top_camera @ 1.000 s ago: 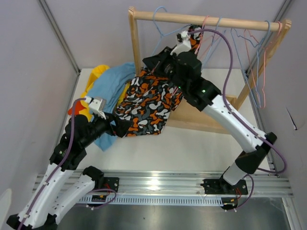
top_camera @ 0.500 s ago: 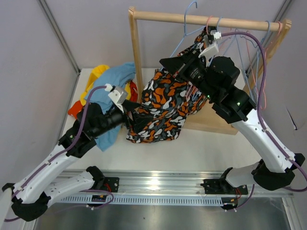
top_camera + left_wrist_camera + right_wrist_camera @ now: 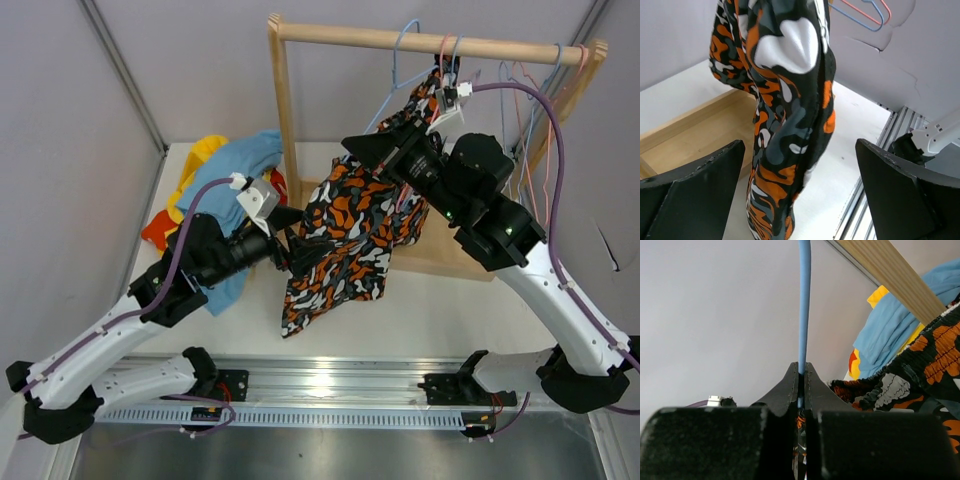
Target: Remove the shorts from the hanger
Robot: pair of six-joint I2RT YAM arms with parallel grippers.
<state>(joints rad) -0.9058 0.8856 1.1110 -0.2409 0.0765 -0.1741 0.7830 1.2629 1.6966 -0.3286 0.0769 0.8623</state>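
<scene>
Status: right claw (image 3: 801,374) is clamped on the blue hanger (image 3: 804,300), and over the last second I've moved it to the right along the rack (image 3: 420,42) rail. The shorts (image 3: 345,235) now hang straight down in front of the rack, no longer draped on the bench (image 3: 450,310). The left claw (image 3: 797,150) has come in, wide open, straddling the cloth without gripping it. Shorts still on the hanger; next I'd pinch and pull down.
</scene>
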